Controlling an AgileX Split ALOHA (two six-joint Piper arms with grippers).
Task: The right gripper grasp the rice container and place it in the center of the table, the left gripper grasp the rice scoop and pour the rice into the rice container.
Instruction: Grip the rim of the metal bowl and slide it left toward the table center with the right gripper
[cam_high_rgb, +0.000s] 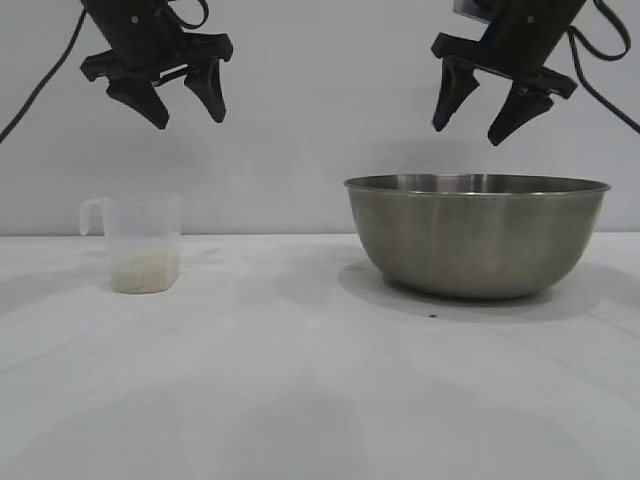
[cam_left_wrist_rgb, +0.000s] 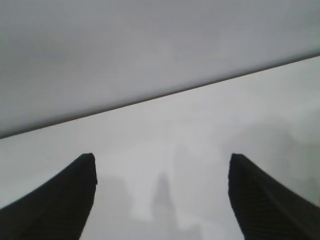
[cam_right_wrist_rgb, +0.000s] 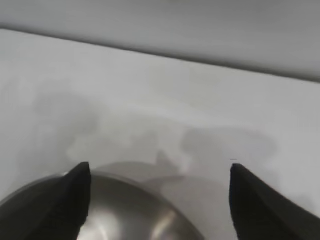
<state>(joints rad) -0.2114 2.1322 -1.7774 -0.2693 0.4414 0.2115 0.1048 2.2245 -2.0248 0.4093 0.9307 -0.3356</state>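
From outside, the right gripper (cam_high_rgb: 480, 115) is seen hung above the bowl (cam_high_rgb: 476, 235), fingers spread and empty, apparently poised for the rim, while the left gripper (cam_high_rgb: 185, 100), likewise spread and empty, is kept above the cup (cam_high_rgb: 143, 240) holding rice (cam_high_rgb: 144, 273) on the table (cam_high_rgb: 300, 390). In the left wrist view only bare table (cam_left_wrist_rgb: 200, 130) is framed between spread fingers (cam_left_wrist_rgb: 65, 200). In the right wrist view the bowl's rim (cam_right_wrist_rgb: 120, 176) is caught between parted fingers (cam_right_wrist_rgb: 260, 200), so no grasp is judged begun.

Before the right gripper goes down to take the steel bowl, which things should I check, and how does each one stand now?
1. Right gripper open: ok, fingers apart and empty.
2. Right gripper above the rice container: ok, it hangs over the bowl's rim, clear of it.
3. Container upright on the table: ok, but right of centre, not yet placed.
4. Container empty: cannot tell, only part of the inside shows in the right wrist view.
5. Left gripper out of the way: ok, open, above the rice scoop.
6. Scoop upright with rice inside: ok.
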